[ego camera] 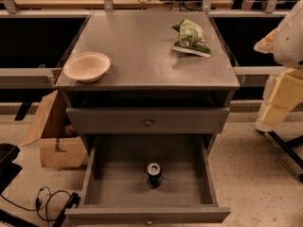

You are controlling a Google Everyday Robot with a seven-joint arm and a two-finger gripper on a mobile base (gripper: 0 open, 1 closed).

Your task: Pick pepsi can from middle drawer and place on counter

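Observation:
The pepsi can (153, 174) stands upright on the floor of the open middle drawer (118, 183), near the middle and towards the front, its silver lid facing up. The drawer is pulled out towards me, with a small knob on its front. The counter (142, 51) is the grey cabinet top above it. My gripper (275, 109) hangs at the right edge of the view on the white arm, to the right of the cabinet, beside the counter edge, well above and to the right of the can, and holds nothing that I can see.
A pale bowl (87, 66) sits at the counter's front left corner. A green-white snack bag (190, 38) lies at the back right. The closed top drawer front (147, 121) is above the open drawer. A cardboard box (54, 136) and cables (47, 200) are on the floor at left.

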